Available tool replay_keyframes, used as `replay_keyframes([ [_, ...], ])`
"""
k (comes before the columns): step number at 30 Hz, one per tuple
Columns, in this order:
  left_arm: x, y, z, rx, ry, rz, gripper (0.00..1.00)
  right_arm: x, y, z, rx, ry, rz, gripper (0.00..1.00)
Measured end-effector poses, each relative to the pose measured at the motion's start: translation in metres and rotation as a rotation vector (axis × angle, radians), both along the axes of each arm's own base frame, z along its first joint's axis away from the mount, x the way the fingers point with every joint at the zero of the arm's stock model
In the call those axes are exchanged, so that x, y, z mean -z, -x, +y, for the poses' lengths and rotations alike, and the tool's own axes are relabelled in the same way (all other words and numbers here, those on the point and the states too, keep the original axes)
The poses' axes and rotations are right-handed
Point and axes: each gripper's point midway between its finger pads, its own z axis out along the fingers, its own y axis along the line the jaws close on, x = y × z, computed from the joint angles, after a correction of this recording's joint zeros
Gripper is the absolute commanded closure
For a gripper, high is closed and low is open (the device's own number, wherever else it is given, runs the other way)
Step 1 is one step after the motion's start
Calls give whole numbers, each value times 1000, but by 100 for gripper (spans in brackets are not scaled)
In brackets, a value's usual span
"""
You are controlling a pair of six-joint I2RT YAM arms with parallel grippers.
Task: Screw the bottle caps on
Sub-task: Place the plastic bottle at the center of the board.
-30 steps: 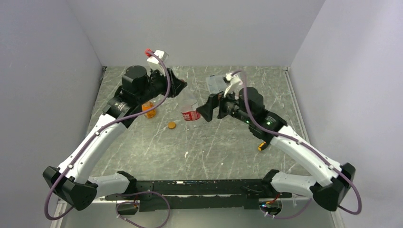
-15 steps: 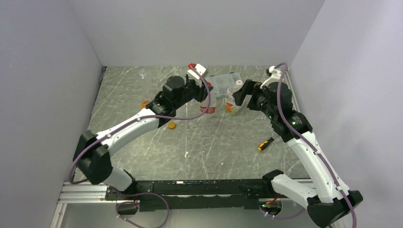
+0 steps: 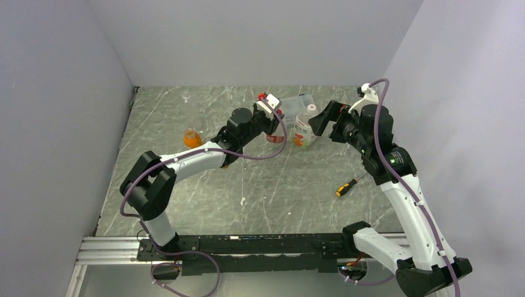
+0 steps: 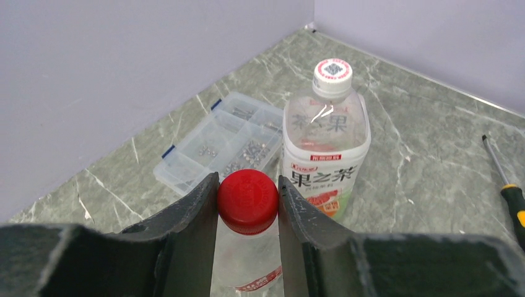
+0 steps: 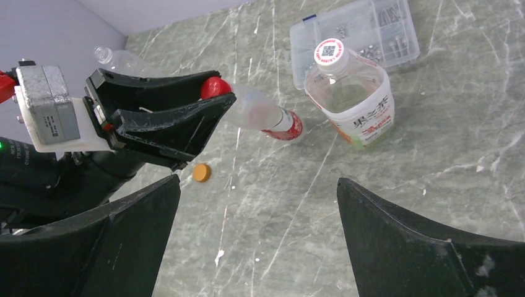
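Observation:
In the left wrist view my left gripper is shut on the red cap, which sits on top of the clear red-labelled bottle. From above, that gripper is over the same bottle. Just right of it stands the white-labelled bottle with its whitish cap on. My right gripper hovers beside it, open wide and holding nothing. A loose orange cap lies on the table. A tall clear bottle with an orange lower part stands at the left.
A flat clear compartment box lies behind the two bottles. A screwdriver with an orange and black handle lies on the right of the marble table. Grey walls close the back and both sides.
My left arm has swung right, and the red-labelled bottle now stands further right, beside the white-labelled one. My right arm has pulled back towards the right wall.

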Motion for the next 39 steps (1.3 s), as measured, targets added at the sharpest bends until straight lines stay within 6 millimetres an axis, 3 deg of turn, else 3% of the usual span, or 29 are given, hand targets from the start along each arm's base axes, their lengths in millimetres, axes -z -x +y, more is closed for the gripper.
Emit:
replay_keyframes([
  [7,-7,-2,-3,3,31,-33,100,0,1,3,-18,-9,4,0],
  [23,6,0,-4,8,29,-5,93,14,3,6,-34,-9,36,0],
  [29,11,-1,-5,7,24,11,83,14,3,7,-36,-9,37,0],
  [39,11,-1,-4,3,26,13,56,18,3,7,-41,-9,44,0],
])
